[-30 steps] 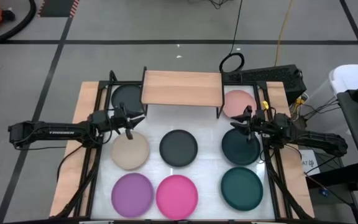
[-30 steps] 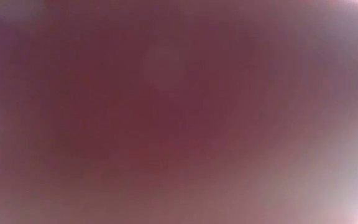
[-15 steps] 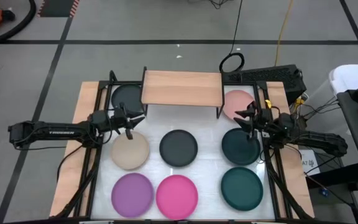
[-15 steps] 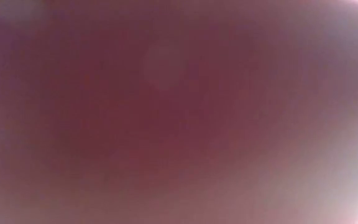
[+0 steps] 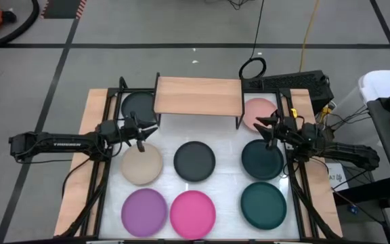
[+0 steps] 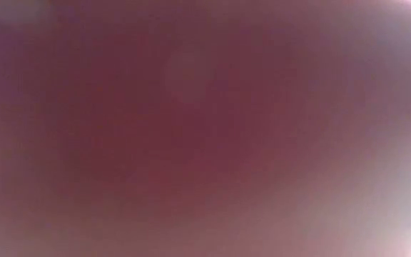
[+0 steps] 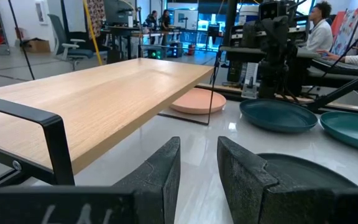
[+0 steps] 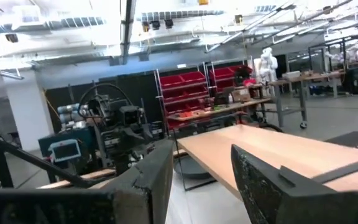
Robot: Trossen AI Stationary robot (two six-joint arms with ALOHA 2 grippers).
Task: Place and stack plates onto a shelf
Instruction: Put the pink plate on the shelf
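Note:
The shelf [image 5: 198, 96], a light wooden board on thin black legs, stands at the table's far middle. A charcoal plate [image 5: 137, 105] lies partly under its left end, and a pale pink plate [image 5: 259, 112] lies by its right end. Flat on the white table are the beige [image 5: 141, 165], charcoal [image 5: 194, 160], two dark teal [image 5: 261, 159] [image 5: 263, 203], purple [image 5: 143, 211] and magenta [image 5: 192, 213] plates. My left gripper [image 5: 141, 135] hovers open over the beige plate's far rim. My right gripper [image 5: 266, 127] hovers open between the pink and the farther teal plate. Neither holds anything.
Black frame rails [image 5: 100, 176] run along both sides of the table. Cables and a black box [image 5: 296, 83] lie beyond the far right corner. The low view shows only a reddish blur. People and other equipment [image 7: 319, 31] stand in the room beyond the table.
My right gripper has moved a little toward the table's far edge, from above the farther teal plate's far rim toward the pink plate. The left arm and all plates have stayed where they were.

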